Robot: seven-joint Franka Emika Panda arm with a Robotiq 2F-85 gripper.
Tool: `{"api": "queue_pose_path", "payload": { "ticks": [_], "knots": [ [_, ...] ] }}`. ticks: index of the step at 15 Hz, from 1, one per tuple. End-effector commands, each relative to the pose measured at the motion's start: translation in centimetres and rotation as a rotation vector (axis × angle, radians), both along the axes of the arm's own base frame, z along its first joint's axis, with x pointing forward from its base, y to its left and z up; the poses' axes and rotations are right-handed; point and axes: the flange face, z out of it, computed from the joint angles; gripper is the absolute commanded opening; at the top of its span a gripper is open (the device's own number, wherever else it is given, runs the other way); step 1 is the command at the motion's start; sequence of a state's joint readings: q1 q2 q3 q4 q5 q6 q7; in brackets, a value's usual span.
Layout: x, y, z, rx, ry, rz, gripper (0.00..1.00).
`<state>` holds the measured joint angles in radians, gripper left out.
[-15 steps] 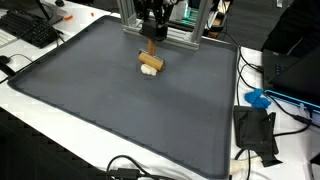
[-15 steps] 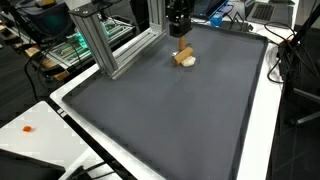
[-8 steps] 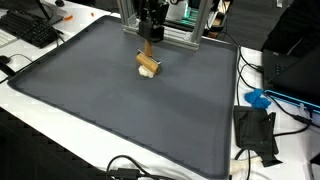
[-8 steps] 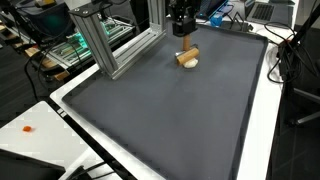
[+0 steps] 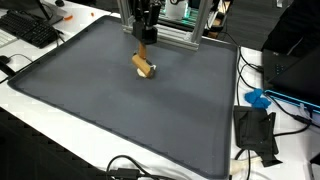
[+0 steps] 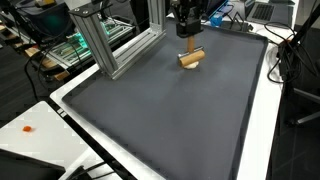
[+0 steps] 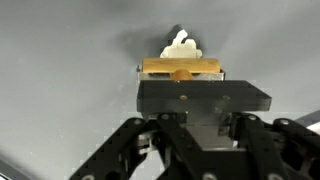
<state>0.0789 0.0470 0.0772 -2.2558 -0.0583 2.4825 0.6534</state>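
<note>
My gripper [image 5: 146, 38] hangs over the far part of the dark grey mat [image 5: 120, 110], shut on the upright tan handle of a small wooden tool with a tan, cylindrical lower end [image 5: 144, 67]. The lower end sits at or just above the mat; I cannot tell if it touches. The gripper [image 6: 188, 32], the tool [image 6: 190, 59] and the mat [image 6: 170, 120] show in both exterior views. In the wrist view the gripper body [image 7: 180, 76] fills the lower half, with a tan wooden bar [image 7: 180, 68] and a white tuft beyond it; the fingertips are hidden.
An aluminium frame [image 5: 175, 32] stands just behind the gripper, and it shows again in an exterior view [image 6: 105, 42]. A keyboard [image 5: 33, 30] lies off one far corner. A black box [image 5: 256, 132], a blue object [image 5: 258, 98] and cables lie beside the mat's edge.
The gripper has moved sideways along the frame with the wooden tool in it. The tool's lower end has shifted the same way over the mat.
</note>
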Motion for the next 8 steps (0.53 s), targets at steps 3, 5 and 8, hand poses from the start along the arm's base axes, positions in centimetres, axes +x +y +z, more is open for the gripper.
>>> {"api": "queue_pose_path", "payload": {
  "ticks": [3,5,8],
  "knots": [
    [1.8,-1.2,-1.5,-0.045,0.001,-0.143,0.23],
    [2.0,-0.9,-2.1,-0.026,0.032,-0.154,0.23],
    [1.8,-0.4,-2.3,0.021,0.069,-0.143,0.23]
  ]
}}
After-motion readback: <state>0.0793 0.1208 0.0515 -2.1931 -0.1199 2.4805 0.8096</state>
